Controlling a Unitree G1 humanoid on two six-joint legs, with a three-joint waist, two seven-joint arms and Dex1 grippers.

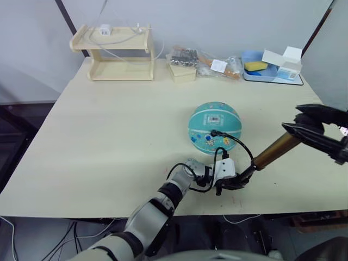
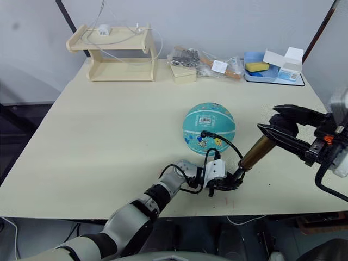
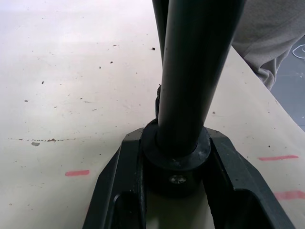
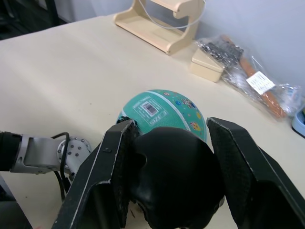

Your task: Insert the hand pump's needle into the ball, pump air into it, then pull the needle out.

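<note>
Right claw (image 4: pixel 171 191) clamps the black handle (image 4: pixel 174 179) before the ball (image 4: pixel 159 107).

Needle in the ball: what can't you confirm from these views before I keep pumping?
- The needle: hidden where the hose's black fitting meets the ball; depth not visible.
- The pump's T-handle: in the right wrist view it blocks the ball's near side.
- The pump's base cap: the left gripper clamps it; the left wrist view is too close to show the hose.
</note>
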